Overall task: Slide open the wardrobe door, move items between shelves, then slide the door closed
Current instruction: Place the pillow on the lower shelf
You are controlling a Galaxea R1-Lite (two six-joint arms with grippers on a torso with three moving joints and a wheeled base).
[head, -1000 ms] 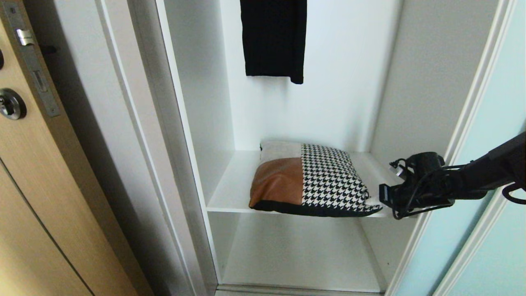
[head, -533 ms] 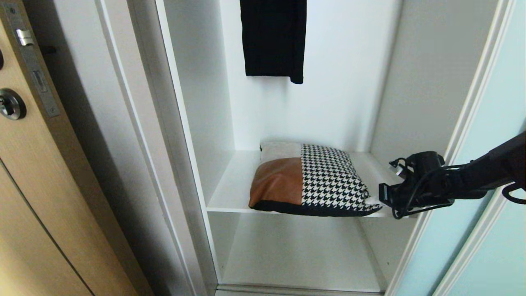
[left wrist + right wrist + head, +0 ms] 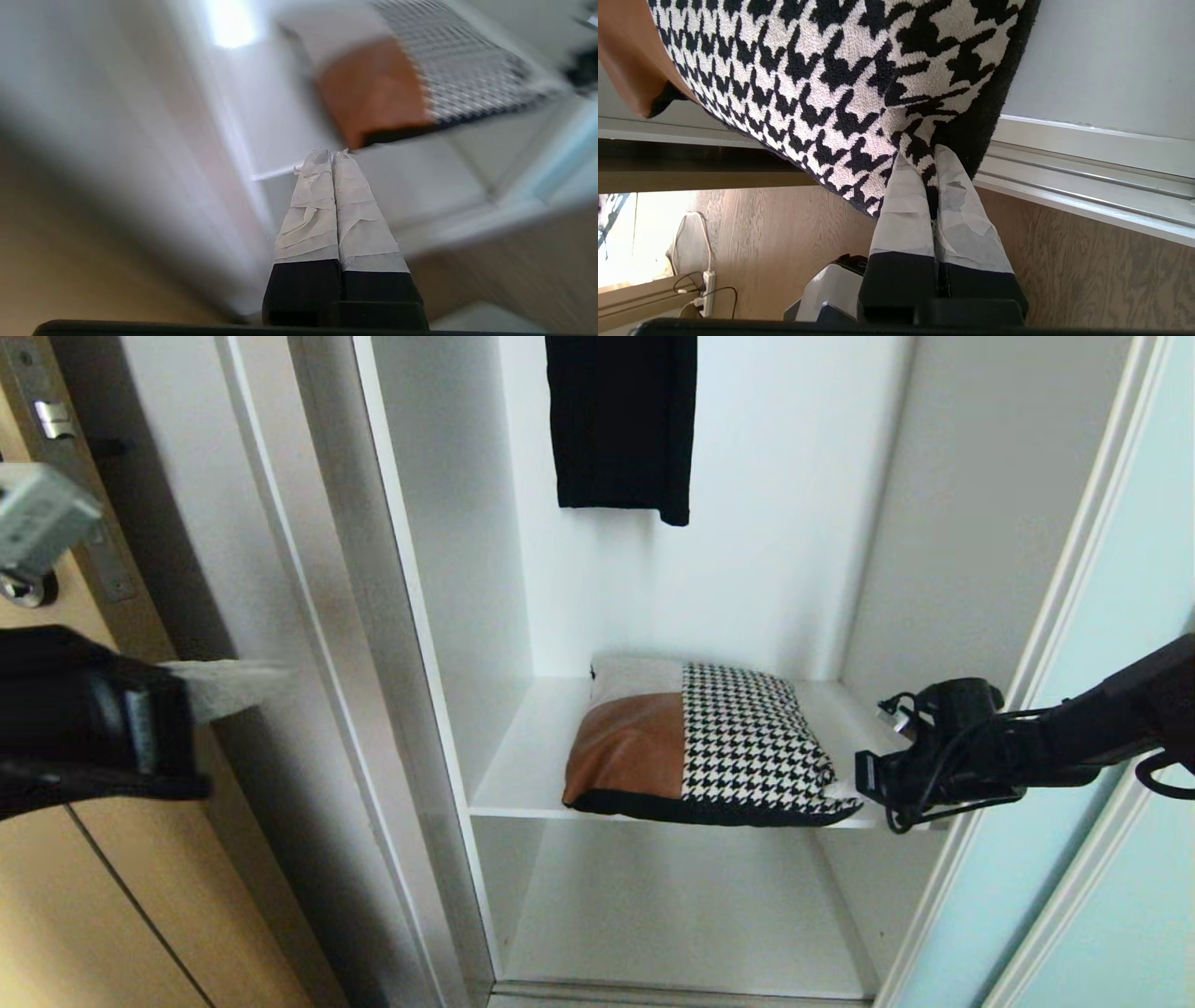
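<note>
We held the square patchwork cushion point(image 3: 702, 745) on the upper white shelf point(image 3: 523, 775) — our right gripper point(image 3: 930, 161) pinched its houndstooth corner. Our left gripper point(image 3: 331, 158), closed and empty, hovered beside the wardrobe. Next, we judged, a lift to another shelf.

A light wood hinged door point(image 3: 84, 859) with a metal latch plate point(image 3: 56, 420) is seen left of the white wardrobe frame point(image 3: 373, 644). A black garment point(image 3: 621, 425) is hung against the white back wall point(image 3: 775, 541). Wood-grain flooring point(image 3: 775, 242) carries a white power strip point(image 3: 707, 294).
</note>
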